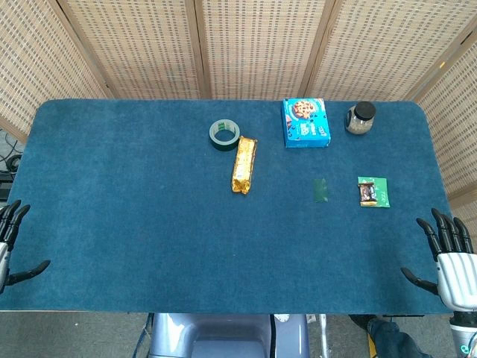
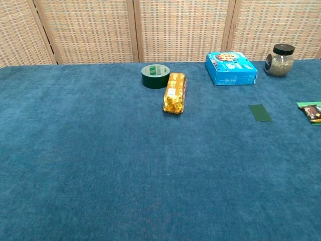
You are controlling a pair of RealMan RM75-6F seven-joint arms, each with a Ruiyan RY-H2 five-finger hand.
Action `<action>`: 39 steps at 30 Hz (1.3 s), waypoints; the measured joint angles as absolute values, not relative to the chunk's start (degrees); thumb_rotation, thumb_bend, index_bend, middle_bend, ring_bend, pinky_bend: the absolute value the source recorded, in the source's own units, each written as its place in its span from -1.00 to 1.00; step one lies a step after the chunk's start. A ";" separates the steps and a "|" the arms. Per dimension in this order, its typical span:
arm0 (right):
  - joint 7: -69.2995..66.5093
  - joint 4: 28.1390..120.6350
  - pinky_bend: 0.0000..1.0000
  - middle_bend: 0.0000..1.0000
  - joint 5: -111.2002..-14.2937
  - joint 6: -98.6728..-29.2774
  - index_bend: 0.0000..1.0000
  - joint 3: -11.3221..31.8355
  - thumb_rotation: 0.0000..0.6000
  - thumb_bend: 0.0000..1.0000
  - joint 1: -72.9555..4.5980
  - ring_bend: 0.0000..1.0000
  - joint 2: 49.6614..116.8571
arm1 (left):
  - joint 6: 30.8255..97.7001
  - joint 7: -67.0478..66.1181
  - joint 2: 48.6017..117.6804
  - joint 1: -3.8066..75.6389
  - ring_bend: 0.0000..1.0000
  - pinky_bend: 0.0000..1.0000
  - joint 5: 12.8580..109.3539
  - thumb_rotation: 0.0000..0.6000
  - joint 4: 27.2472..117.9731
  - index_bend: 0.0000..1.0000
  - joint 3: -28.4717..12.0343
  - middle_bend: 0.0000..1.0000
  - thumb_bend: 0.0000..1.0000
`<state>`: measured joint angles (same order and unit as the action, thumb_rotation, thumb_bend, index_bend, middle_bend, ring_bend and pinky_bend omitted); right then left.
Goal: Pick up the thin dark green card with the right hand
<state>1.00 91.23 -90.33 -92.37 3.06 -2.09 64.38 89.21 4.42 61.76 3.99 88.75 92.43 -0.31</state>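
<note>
The thin dark green card (image 1: pixel 321 189) lies flat on the blue tablecloth, right of centre; the chest view shows the card (image 2: pixel 260 113) at mid-right. My right hand (image 1: pixel 447 257) hovers at the table's front right corner with its fingers spread, holding nothing, well to the near right of the card. At the front left edge my left hand (image 1: pixel 10 242) is likewise spread and empty. Neither hand appears in the chest view.
A green snack packet (image 1: pixel 373 192) lies just right of the card. Further back stand a blue cookie box (image 1: pixel 305 122), a glass jar (image 1: pixel 360 118), a roll of green tape (image 1: pixel 223 133) and a golden wrapped packet (image 1: pixel 244 164). A wicker screen closes the back.
</note>
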 measured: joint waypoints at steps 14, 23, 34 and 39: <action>2.39 91.19 -1.00 -1.00 -91.17 -90.12 -1.00 2.60 1.00 -1.00 -3.10 -1.00 64.98 | 88.96 3.66 62.22 3.98 -1.00 -1.00 89.43 1.00 92.30 -1.00 -0.43 -1.00 -1.00; 1.95 88.82 -1.00 -1.00 -92.10 -83.05 -0.89 5.80 1.00 -1.00 -10.71 -1.00 67.37 | 87.46 3.40 62.85 4.62 -1.00 -1.00 88.48 1.00 91.76 -1.00 -1.00 -1.00 -1.00; 2.75 75.65 -1.00 -1.00 -87.37 -62.62 -0.64 11.22 1.00 -1.00 -27.87 -1.00 77.57 | 83.14 0.36 65.09 7.00 -1.00 -1.00 84.96 1.00 90.47 -1.00 -2.79 -1.00 -1.00; 4.12 67.61 -1.00 -1.00 -84.21 -56.24 -0.52 12.29 1.00 -0.98 -33.24 -1.00 83.85 | 82.74 -1.09 66.69 7.58 -1.00 -1.00 84.20 1.00 89.06 -1.00 -3.43 -1.00 -1.00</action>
